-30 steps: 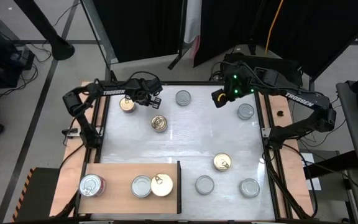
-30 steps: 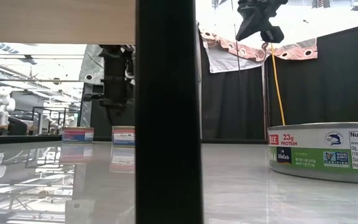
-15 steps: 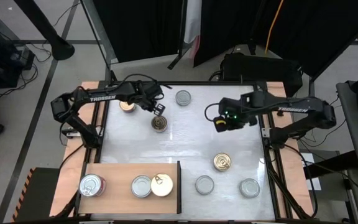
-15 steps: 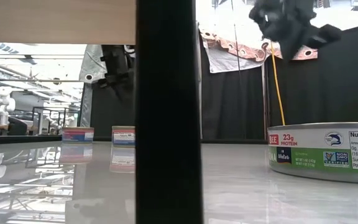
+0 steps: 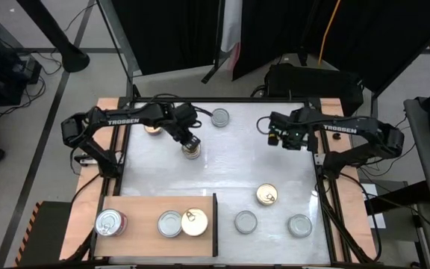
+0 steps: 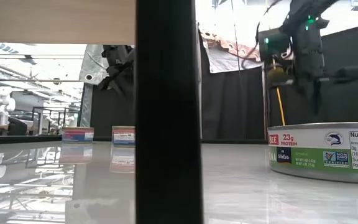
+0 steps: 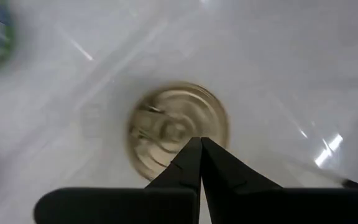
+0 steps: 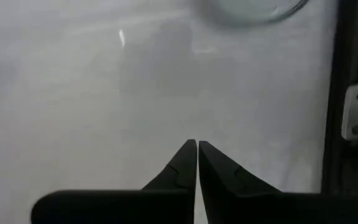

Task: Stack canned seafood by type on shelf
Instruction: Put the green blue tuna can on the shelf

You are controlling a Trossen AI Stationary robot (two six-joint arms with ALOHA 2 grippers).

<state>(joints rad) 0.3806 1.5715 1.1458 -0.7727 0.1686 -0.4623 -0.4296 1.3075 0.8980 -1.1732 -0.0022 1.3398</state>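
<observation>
My left gripper is shut and hovers above a gold-lidded can at the table's far left. In the left wrist view its shut tips point down at that can's lid, clear of it. My right gripper is shut, points down over bare table at the far right, and holds nothing. A silver can lies just beyond it. The shelf at the near left carries a red-labelled silver can, a silver can and a gold can.
Loose cans lie on the white table: silver and gold at the far side, gold right of the middle, two silver near the front. The shelf's dark upright edge stands on its right side.
My left gripper has moved from beside the far-left gold can toward the table's right and near edge, rolling its wrist, and now stands over the other gold can. My right gripper has come down from high above the far side toward the table, turning until it points down. Both stayed shut.
</observation>
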